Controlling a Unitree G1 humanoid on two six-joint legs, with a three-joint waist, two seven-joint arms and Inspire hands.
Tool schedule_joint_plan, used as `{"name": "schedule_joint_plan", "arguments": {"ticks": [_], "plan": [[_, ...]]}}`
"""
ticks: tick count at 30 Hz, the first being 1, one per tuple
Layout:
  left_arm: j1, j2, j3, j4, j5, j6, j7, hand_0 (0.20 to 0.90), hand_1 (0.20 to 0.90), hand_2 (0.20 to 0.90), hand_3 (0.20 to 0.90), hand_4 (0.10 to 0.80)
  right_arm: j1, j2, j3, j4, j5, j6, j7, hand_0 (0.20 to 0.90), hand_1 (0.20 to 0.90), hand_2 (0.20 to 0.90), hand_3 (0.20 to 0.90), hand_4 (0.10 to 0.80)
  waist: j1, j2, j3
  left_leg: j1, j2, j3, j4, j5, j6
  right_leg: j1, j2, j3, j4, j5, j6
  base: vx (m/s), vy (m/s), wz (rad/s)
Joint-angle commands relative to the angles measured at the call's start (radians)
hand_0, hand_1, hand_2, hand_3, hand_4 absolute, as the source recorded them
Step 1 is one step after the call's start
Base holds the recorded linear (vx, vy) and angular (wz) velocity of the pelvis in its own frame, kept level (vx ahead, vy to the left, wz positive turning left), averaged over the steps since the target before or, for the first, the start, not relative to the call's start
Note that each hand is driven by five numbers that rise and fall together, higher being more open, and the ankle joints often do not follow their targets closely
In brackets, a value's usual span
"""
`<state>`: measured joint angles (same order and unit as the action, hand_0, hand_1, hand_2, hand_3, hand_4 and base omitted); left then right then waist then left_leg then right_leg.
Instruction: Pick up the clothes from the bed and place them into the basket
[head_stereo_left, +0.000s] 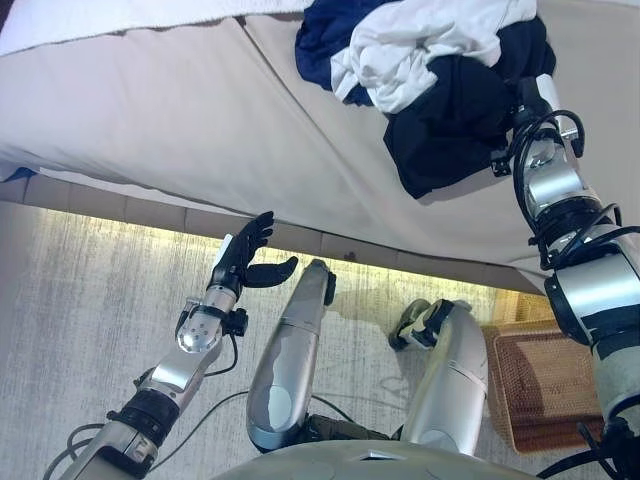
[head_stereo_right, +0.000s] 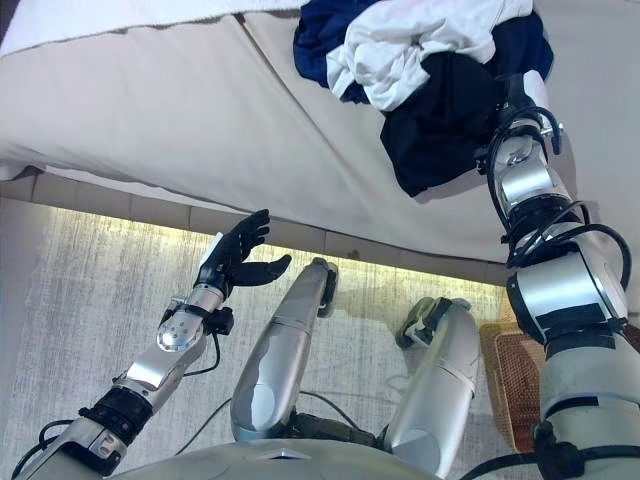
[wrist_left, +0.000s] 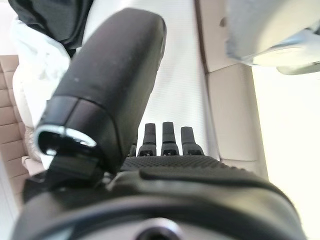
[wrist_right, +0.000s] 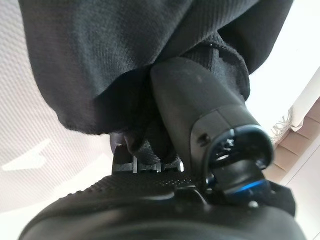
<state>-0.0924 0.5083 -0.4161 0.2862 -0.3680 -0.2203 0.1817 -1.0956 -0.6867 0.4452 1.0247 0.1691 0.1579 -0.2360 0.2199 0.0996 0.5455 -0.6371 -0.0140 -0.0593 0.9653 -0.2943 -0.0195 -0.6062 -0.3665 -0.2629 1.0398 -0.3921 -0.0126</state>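
Observation:
A pile of clothes lies on the beige bed at its right side: navy, white and black pieces tangled together. The black garment hangs lowest, toward the bed's edge. My right hand reaches up into it; the thumb presses into a fold of the black cloth and the cloth covers the fingers. My left hand floats open over the floor just below the bed's edge, holding nothing. The woven brown basket stands on the floor at the lower right.
A pale rug covers the floor in front of the bed. A white cover lies along the bed's far left. The bed's front edge runs diagonally across the view.

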Motion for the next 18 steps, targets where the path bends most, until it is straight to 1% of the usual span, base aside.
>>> {"name": "schedule_joint_plan", "arguments": {"ticks": [1,4,5,7,9,11,16,18], "plan": [[0.027,0.038,0.048,-0.118,0.020,-0.068,0.021,0.900,0.900,0.900,0.900,0.800,-0.062,-0.052,-0.020,-0.061,-0.012,-0.087,-0.040,0.300,0.300,0.300,0.200,0.100,0.025,-0.019,-0.110,0.109,-0.012,0.102,-0.073,-0.033,0.047,0.129,0.080,-0.044,-0.076,0.018,-0.024,0.082,-0.005,-0.14],[0.028,0.035,0.041,-0.110,0.029,-0.041,0.014,0.900,0.900,0.900,0.900,0.800,-0.041,-0.069,-0.025,-0.058,-0.006,-0.082,-0.027,0.300,0.300,0.300,0.200,0.100,0.023,-0.035,-0.155,0.211,0.007,0.096,-0.209,0.025,0.025,0.250,0.105,-0.065,-0.214,0.050,-0.026,0.101,-0.016,-0.19],[0.027,0.034,0.038,-0.108,0.033,-0.036,0.012,0.900,0.900,0.900,0.900,0.800,-0.038,-0.081,-0.025,-0.055,-0.003,-0.083,-0.023,0.300,0.300,0.300,0.200,0.100,0.021,-0.040,-0.171,0.234,0.011,0.098,-0.266,0.070,0.025,0.283,0.112,-0.081,-0.278,0.086,-0.037,0.029,-0.001,-0.15],[0.025,0.034,0.034,-0.103,0.032,-0.028,0.017,0.900,0.900,0.900,0.900,0.800,-0.032,-0.099,-0.025,-0.057,0.002,-0.082,-0.018,0.300,0.300,0.300,0.200,0.100,0.016,-0.047,-0.199,0.289,0.016,0.098,-0.338,0.097,0.017,0.350,0.128,-0.091,-0.365,0.106,-0.036,0.049,0.000,-0.11],[0.024,0.035,0.035,-0.101,0.032,-0.022,0.018,0.900,0.900,0.900,0.900,0.800,-0.029,-0.108,-0.028,-0.057,0.002,-0.081,-0.015,0.300,0.300,0.300,0.200,0.100,0.014,-0.051,-0.214,0.316,0.017,0.099,-0.372,0.105,0.014,0.382,0.134,-0.094,-0.408,0.117,-0.033,0.051,-0.008,-0.02],[0.018,0.034,0.039,-0.098,0.035,0.002,0.026,0.900,0.900,0.900,0.900,0.800,-0.018,-0.134,-0.035,-0.064,-0.004,-0.081,-0.017,0.300,0.300,0.300,0.200,0.100,0.004,-0.068,-0.253,0.385,0.018,0.109,-0.453,0.115,0.010,0.459,0.157,-0.096,-0.515,0.144,-0.023,0.074,-0.030,-0.07],[0.006,0.032,0.036,-0.082,0.043,0.030,0.031,0.900,0.900,0.900,0.900,0.800,-0.008,-0.171,-0.042,-0.080,0.012,-0.071,-0.015,0.300,0.300,0.300,0.200,0.100,-0.017,-0.096,-0.311,0.489,0.027,0.121,-0.568,0.131,0.001,0.565,0.196,-0.083,-0.671,0.183,-0.004,0.067,-0.024,-0.09],[0.009,0.033,0.029,-0.072,0.044,0.041,0.030,0.900,0.900,0.900,0.900,0.800,-0.007,-0.204,-0.046,-0.079,0.037,-0.073,-0.003,0.300,0.300,0.300,0.200,0.100,-0.032,-0.112,-0.351,0.547,0.029,0.135,-0.641,0.139,-0.001,0.610,0.214,-0.072,-0.749,0.212,0.010,0.075,0.002,-0.06]]}}
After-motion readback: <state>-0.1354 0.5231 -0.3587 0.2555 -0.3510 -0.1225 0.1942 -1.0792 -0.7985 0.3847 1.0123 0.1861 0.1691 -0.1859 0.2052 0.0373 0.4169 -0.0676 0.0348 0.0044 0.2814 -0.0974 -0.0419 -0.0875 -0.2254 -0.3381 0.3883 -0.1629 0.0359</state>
